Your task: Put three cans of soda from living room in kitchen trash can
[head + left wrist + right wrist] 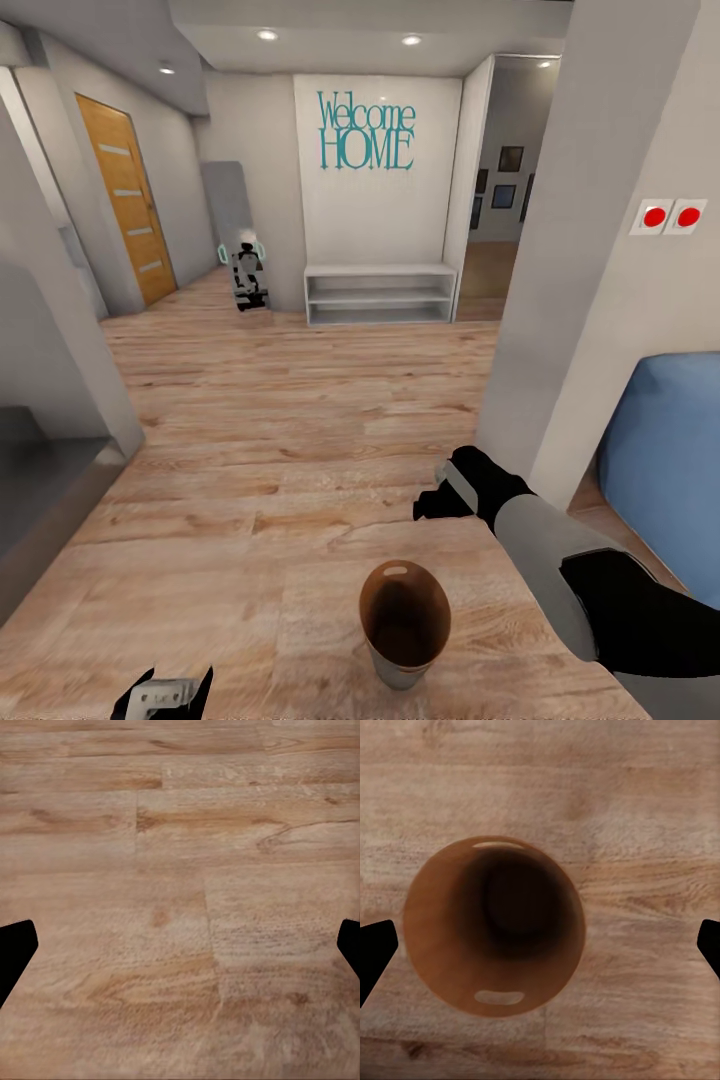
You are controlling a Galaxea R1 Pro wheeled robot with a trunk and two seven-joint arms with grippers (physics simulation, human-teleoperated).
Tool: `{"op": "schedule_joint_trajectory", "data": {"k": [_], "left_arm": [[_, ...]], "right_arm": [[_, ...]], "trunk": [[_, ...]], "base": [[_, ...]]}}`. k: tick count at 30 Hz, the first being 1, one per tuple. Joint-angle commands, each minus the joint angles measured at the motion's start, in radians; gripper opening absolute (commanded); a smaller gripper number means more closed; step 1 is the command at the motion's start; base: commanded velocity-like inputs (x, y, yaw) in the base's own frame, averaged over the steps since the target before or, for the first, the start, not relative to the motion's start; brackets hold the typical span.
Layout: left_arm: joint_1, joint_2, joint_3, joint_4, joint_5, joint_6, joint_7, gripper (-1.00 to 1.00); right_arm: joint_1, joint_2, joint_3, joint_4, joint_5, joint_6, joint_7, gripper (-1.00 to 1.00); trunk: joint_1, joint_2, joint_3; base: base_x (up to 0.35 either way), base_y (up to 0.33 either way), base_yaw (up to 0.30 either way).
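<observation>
The trash can (402, 668) stands upright on the wooden floor just in front of me, pale grey outside and brown inside, with an oval handle slot (398, 570) at its far rim. My right gripper (436, 502) hangs above and slightly beyond it. In the right wrist view I look straight down into the can (435, 922); its bottom is dark and no can shows in it. The right gripper (540, 945) is open, its fingertips (375, 949) spread wide. The left gripper (160, 697) sits low at the left, open (180, 945) over bare floor. The soda cans are out of view.
A white pillar (590, 250) with two red buttons (668, 216) rises close on the right, a blue cushion (665, 460) in front of it. A grey counter (40, 470) lies at the left. Far ahead are a white shelf (380, 295), an orange door (125, 195) and a small machine (248, 270).
</observation>
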Motion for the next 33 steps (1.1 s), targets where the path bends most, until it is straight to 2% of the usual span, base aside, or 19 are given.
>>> {"op": "schedule_joint_trajectory", "data": {"k": [1,28,33], "left_arm": [[0.000,0.000,0.000,0.000,0.000,0.000,0.000,1.00],[0.000,0.000,0.000,0.003,0.000,0.000,0.000,1.00],[0.000,0.000,-0.001,0.003,0.001,-0.001,0.000,1.00]], "right_arm": [[0.000,0.000,0.000,0.000,0.000,0.000,0.000,1.00],[0.000,-0.002,-0.002,0.001,0.002,-0.001,-0.001,1.00],[0.000,-0.002,-0.002,0.001,0.001,-0.001,-0.001,1.00]], "trunk": [[0.004,-0.007,-0.004],[0.107,-0.196,-0.130],[0.107,-0.196,-0.138]], "base": [[0.000,0.000,0.000],[0.000,0.000,0.000],[0.000,0.000,0.000]]}}
